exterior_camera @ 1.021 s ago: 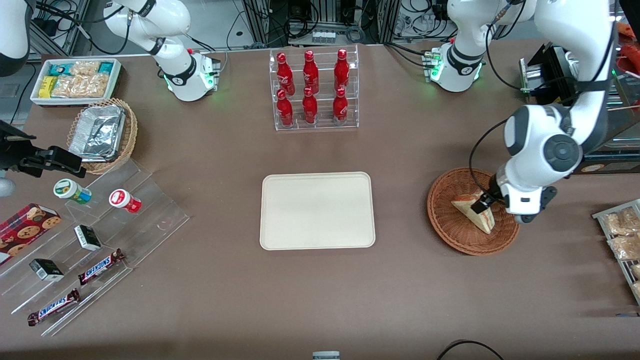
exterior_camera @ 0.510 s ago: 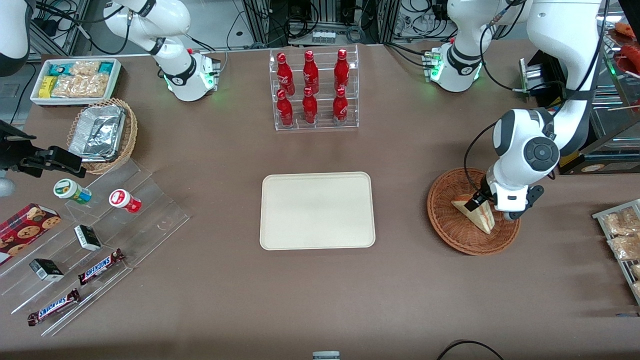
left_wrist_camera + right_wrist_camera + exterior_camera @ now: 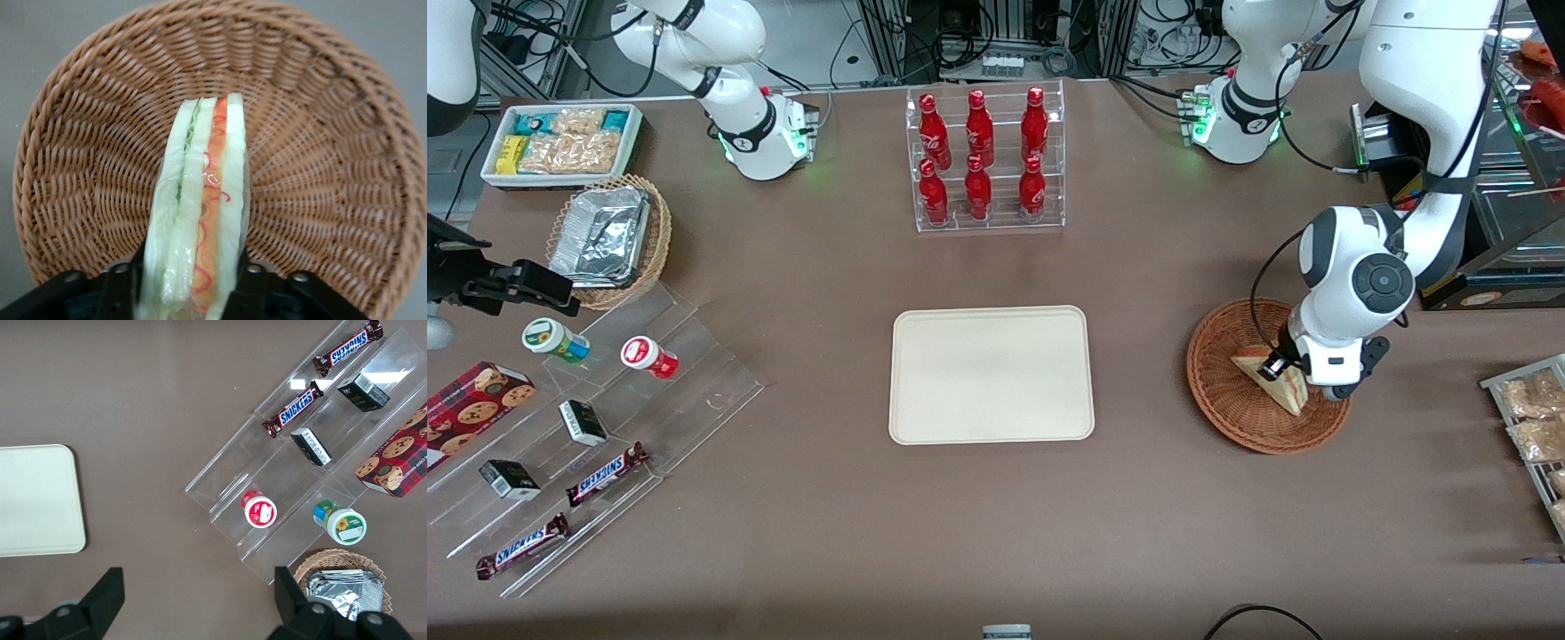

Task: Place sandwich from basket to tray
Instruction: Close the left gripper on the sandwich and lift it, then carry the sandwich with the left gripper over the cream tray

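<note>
Front view: one flat cream-beige tray (image 3: 991, 374), rectangular with rounded corners and a low rim, lies on the matte brown tabletop (image 3: 996, 516) and serves as landmark. Well apart from the tray, toward the working arm's end, sits one round, shallow, reddish-brown woven basket (image 3: 1227, 411). One sandwich (image 3: 1272, 384), a pale triangular wedge, stands on edge in the basket. The tool (image 3: 1272, 365) is down inside the basket, fingers closed against the wedge's two bread faces. Farther from the camera than the tray, a clear acrylic rack (image 3: 985, 158) holds six glossy red bottles in two rows of three. Toward the parked arm's end from the tray: a clear stepped acrylic stand (image 3: 694, 356) with two wrapped chocolate bars, two small dark boxes and two round lidded tubs; one tan wicker basket (image 3: 660, 233) holding a crinkled foil container. Left wrist view: the basket (image 3: 320, 153) shows tight radial wickerwork with a coiled rim; the sandwich (image 3: 200, 213) shows white bread slices with green and orange-red filling under clear wrap, pinched between the black fingers (image 3: 250, 293) of the tool (image 3: 190, 297). Right wrist view: the tray (image 3: 37, 500) corner, smooth and bare, with the acrylic stand (image 3: 293, 473) near it.
</note>
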Tool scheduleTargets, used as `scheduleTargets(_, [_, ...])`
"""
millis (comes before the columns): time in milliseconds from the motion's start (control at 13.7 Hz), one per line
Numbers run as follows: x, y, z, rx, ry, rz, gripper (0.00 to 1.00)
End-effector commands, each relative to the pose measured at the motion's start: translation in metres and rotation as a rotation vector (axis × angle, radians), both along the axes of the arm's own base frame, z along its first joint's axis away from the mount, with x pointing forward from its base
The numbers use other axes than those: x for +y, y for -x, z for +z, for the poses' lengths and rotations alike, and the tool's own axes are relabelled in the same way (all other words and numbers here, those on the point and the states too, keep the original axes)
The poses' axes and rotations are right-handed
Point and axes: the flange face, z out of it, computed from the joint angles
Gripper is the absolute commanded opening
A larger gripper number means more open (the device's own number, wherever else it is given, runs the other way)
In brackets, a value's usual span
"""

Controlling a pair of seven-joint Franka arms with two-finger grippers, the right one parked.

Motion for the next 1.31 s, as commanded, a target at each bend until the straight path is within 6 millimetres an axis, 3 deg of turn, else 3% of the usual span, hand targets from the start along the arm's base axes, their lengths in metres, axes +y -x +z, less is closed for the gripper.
scheduleTargets(0, [-0.005,-0.010,0.034,0.012,-0.031,-0.013,0.00])
scheduleTargets(146, [-0.018,-0.014,0.072,0.091,-0.082,-0.051,0.00])
scheduleTargets(365, [-0.077,-0.024,0.136,0.134,-0.109,-0.121,0.00])
scheduleTargets(583, [-0.146,-0.016,0.165,0.107,-0.083,-0.214,0.00])
scheduleTargets(875, [-0.271,0.003,0.154,0.080,-0.053,-0.379,0.00])
scheduleTargets(1094, [-0.360,0.005,0.130,0.049,0.021,-0.446,0.00])
scheduleTargets(1240, [-0.414,0.025,0.102,0.037,-0.013,-0.542,0.00])
